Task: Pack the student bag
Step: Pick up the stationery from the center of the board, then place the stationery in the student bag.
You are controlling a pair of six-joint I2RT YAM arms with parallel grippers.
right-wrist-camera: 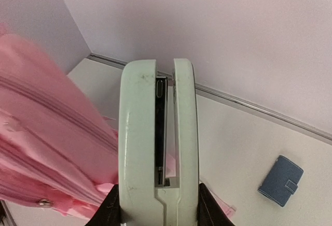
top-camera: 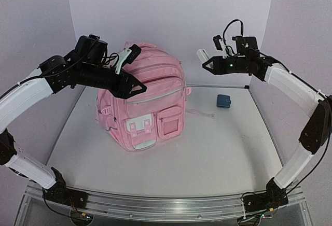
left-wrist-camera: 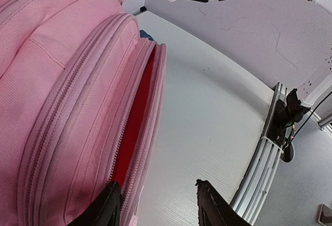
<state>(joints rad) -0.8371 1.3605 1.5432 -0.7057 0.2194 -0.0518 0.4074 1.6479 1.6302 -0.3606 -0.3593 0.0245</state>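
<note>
Pink fabric dominates: the student bag (top-camera: 142, 101) stands upright on the table (top-camera: 207, 153), its top compartment unzipped. At that opening my left gripper (left-wrist-camera: 155, 184) hangs with jaws apart. Right of the bag, my right gripper (right-wrist-camera: 158, 205) clamps a pale green object (right-wrist-camera: 155, 132); a blue wallet (top-camera: 224, 100) lies beside the bag too.

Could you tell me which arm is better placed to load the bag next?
Right: its end effector grips a pale green item near the student bag; the left end effector is open, empty.
</note>
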